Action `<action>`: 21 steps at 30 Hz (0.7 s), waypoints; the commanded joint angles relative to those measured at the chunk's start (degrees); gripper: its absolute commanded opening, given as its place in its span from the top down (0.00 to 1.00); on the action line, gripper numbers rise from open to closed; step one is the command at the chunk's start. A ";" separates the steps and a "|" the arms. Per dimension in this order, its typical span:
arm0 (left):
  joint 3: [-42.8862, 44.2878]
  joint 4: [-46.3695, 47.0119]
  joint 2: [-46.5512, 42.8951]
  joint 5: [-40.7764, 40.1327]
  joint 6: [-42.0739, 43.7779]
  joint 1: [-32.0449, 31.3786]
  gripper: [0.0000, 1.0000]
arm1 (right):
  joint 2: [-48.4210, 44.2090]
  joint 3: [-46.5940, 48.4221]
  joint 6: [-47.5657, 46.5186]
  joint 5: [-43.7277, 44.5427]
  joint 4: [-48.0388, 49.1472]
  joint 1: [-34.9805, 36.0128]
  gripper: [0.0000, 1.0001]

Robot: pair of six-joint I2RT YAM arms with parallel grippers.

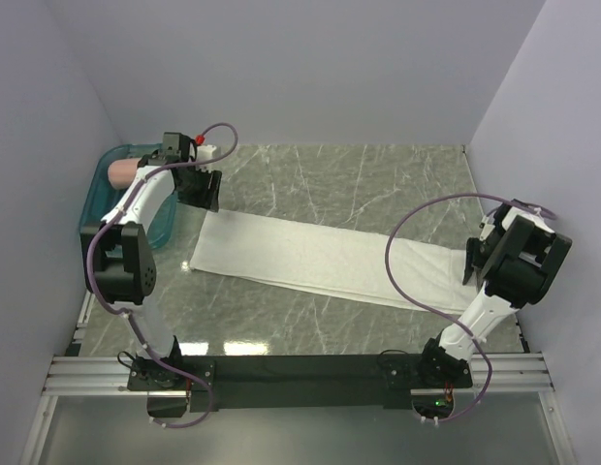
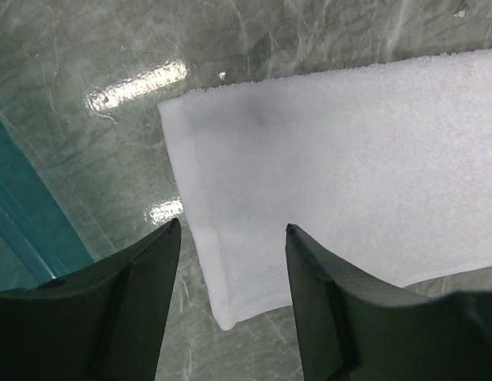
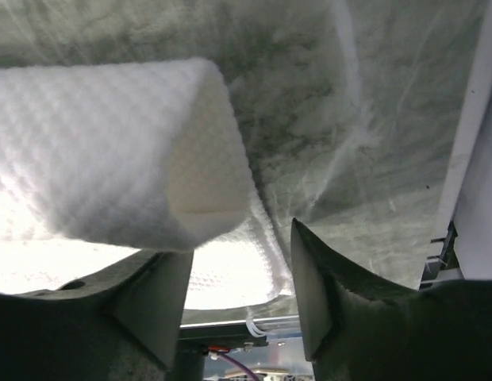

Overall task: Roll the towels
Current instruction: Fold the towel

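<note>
Left pincer (image 1: pixel 199 189) hangs open over the white towel's (image 1: pixel 320 257) left end, upper left; right pincer (image 1: pixel 475 254), open, sits at its folded end, right. Pink towel (image 1: pixel 119 170) lies in the tray (image 1: pixel 95 199), far left of the table (image 1: pixel 378 174).

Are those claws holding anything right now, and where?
Nothing is held. Left gripper is open over the white towel; right gripper is open by its folded end.

This looks like a robot lab — a small test booth, not a home. Plain pale walls (image 1: pixel 310 68) box in a green marble-look tabletop (image 1: pixel 359 179) on three sides. A left arm (image 1: pixel 121 257) and a right arm (image 1: pixel 519 262) are bolted to a metal rail (image 1: pixel 97 373) at the near edge — purple cables (image 1: pixel 389 257) loop off them.
</note>
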 commanded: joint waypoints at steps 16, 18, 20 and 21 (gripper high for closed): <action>1.00 -0.40 -3.89 1.84 0.12 0.30 0.39 | 8.79 1.10 -4.62 -1.74 0.55 -0.41 1.00; 0.39 -0.40 -4.25 2.10 0.21 0.39 0.40 | 5.55 2.33 -4.54 -2.53 -1.47 -0.32 1.00; -0.05 -0.40 -5.04 2.63 0.21 0.56 0.40 | 1.77 4.79 -4.19 -3.23 -4.53 -0.32 1.00; -0.66 -0.23 -5.30 2.72 0.21 0.56 0.40 | 0.53 5.84 -4.18 -3.59 -5.51 -0.32 1.00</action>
